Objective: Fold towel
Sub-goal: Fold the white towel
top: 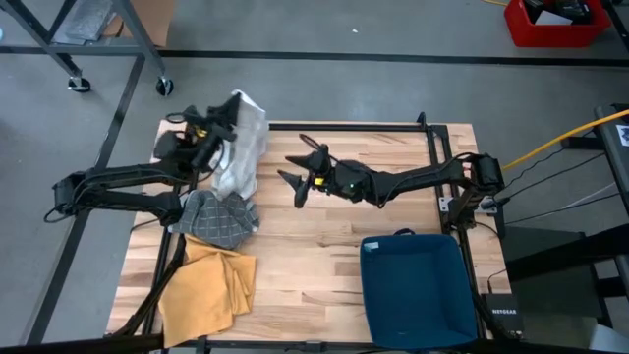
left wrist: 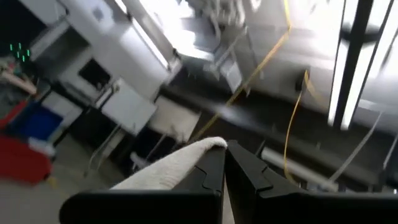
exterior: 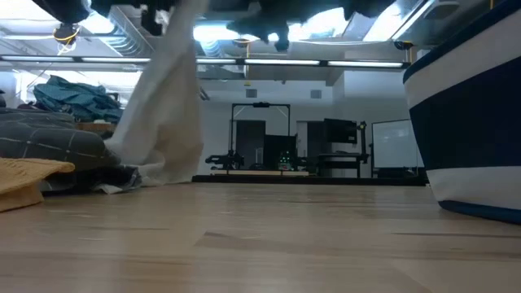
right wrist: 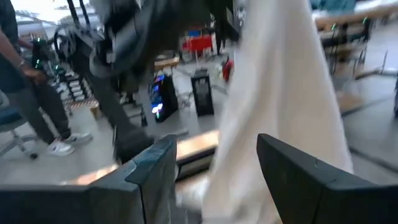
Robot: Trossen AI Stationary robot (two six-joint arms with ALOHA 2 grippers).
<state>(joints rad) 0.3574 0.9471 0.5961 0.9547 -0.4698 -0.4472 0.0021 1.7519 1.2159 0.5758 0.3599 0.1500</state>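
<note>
Above the desk's [top: 324, 246] far left corner, the left gripper [top: 218, 126] has its fingers clamped on the white towel [top: 241, 147], which hangs down. Mid-desk, the right gripper [top: 300, 174] is part open, holding nothing. Beyond lies a workshop floor.

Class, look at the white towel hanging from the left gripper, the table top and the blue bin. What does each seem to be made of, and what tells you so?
White towel: soft woven cloth, probably cotton; it droops in limp folds from the shut left gripper.
Table top: pale wood planks, smooth matte finish; grain and board joints show.
Blue bin: looks like fabric or soft plastic, matte; hard to tell which.
</note>
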